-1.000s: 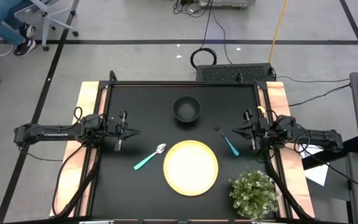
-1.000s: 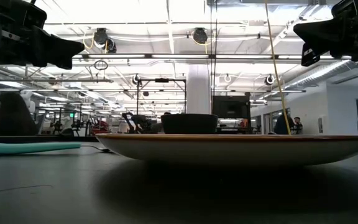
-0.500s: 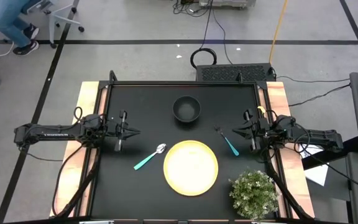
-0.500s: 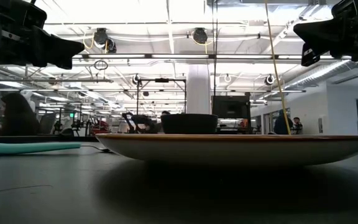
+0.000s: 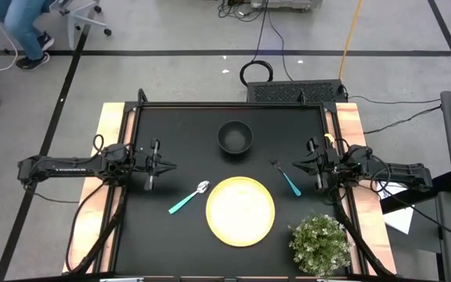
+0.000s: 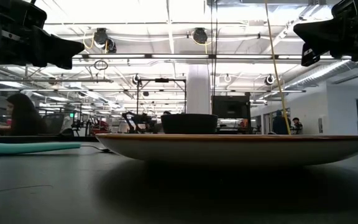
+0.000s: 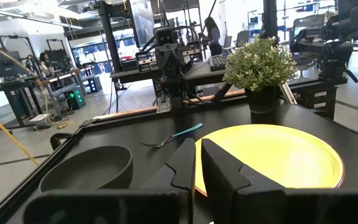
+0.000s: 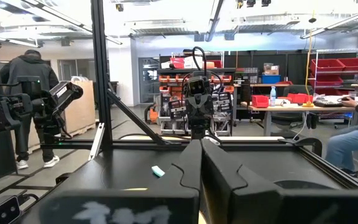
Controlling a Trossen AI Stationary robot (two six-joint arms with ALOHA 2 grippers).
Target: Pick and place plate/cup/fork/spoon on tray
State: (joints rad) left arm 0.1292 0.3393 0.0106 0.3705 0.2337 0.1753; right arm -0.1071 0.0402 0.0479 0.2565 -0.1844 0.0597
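Two dark arms reach in from opposite table sides, roughly level with each other, stretched horizontally and facing one another. Left gripper sits just inside left table edge, fingers pointing right toward centre, pressed nearly together with only thin slit between them. Right gripper sits just inside right table edge, fingers pointing left, closed tight. Both raised above tabletop, holding nothing, well apart from each other.

Cup behind plate, spoon left, fork right, plant right-front.
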